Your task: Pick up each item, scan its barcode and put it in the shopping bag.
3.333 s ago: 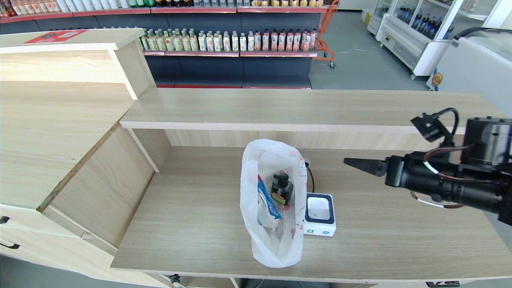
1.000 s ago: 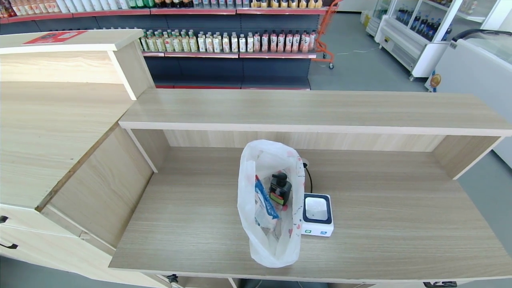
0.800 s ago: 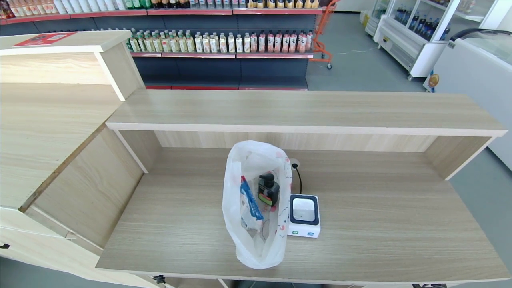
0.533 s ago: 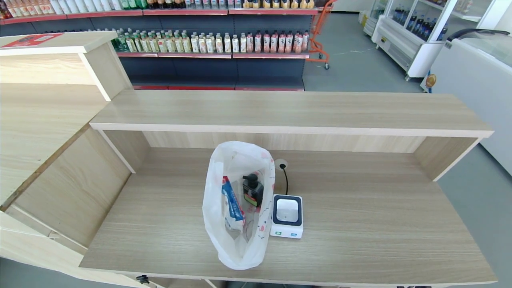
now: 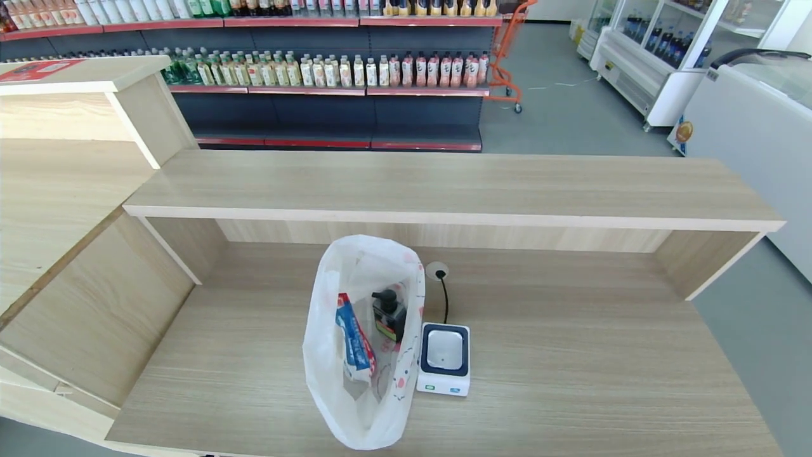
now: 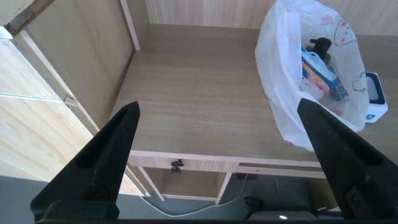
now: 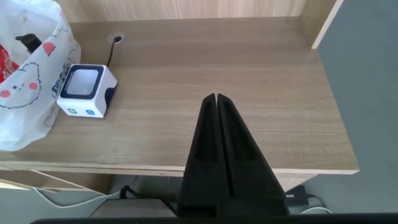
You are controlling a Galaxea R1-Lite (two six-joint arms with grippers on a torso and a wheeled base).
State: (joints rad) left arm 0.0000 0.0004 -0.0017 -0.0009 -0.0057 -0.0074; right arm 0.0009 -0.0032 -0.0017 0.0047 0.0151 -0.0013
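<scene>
Two levels make up the wooden checkout counter [image 5: 571, 355]: a broad lower worktop and, along its far side, a raised ledge [image 5: 444, 184]. Beyond the ledge runs a long store shelf [image 5: 330, 95] lined with bottled drinks, with white freezer cabinets [image 5: 742, 120] off to the right.

On the worktop, left of centre and close to the near edge, stands the shopping bag [image 5: 330, 393], white thin plastic with small pink and red prints, its mouth gaping upward. Touching or just beside the bag's right side sits the barcode scanner [image 5: 444, 358], a small white box with a dark-framed window facing up. Its black cable [image 5: 443, 295] runs back to a round port in the worktop.

Inside the bag, a blue and red packet [image 5: 355, 339] leans on the left; it appears to be a soft pouch, though the plastic folds hide its lower part. Next to it, nearer the scanner, a dark pump bottle [image 5: 388, 314] stands upright with a green and red label.

Back from the counter's near edge on the left, the left gripper [image 6: 217, 104] has its two black fingers spread wide with nothing between them, well apart from the bag. On the right side, the right gripper [image 7: 216, 99] has its fingers pressed flat together, gripping nothing, with bare worktop beyond and the scanner well off to its side.
</scene>
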